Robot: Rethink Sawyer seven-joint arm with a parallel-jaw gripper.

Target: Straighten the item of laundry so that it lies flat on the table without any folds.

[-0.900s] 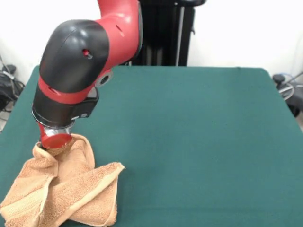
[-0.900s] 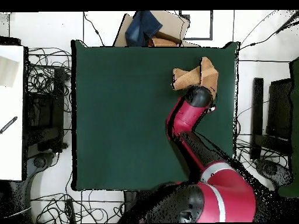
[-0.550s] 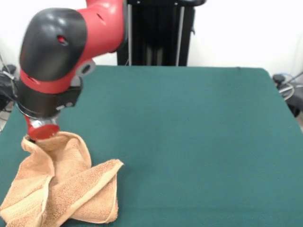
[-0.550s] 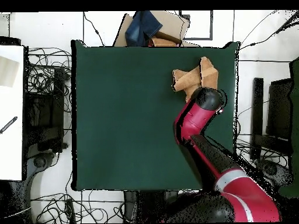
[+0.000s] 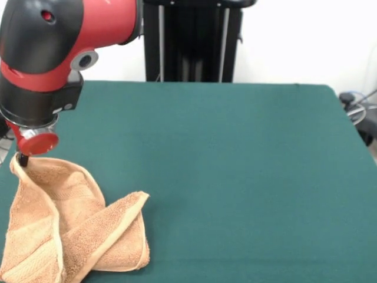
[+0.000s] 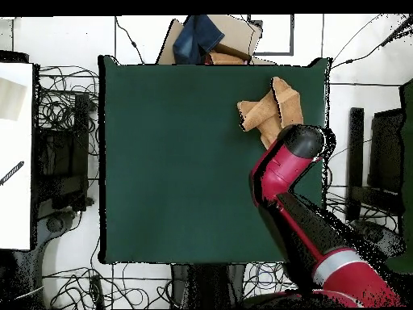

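Gripper (image 5: 22,159) pinches one towel (image 5: 70,230) corner, lifted near the table (image 5: 235,165) edge; the rest lies folded. Risks: corner slipping free; towel dragged off the edge.

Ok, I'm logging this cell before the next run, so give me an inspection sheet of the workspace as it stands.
Surface: table covered in dark green cloth, mostly bare.
Job's things: towel, peach-orange, bunched and folded over itself near one table corner, not flat; one corner is lifted up to the gripper.
Clutter: nothing seen on the table.
Grippers: gripper at the towel's raised corner, apparently pinching it; fingers mostly hidden under the red wrist.
Cables: many black cables lie on the floor around the table in the overhead view.
Surroundings: a cardboard box with blue fabric beyond one table edge; black stands on the floor on both sides; white wall behind the robot.
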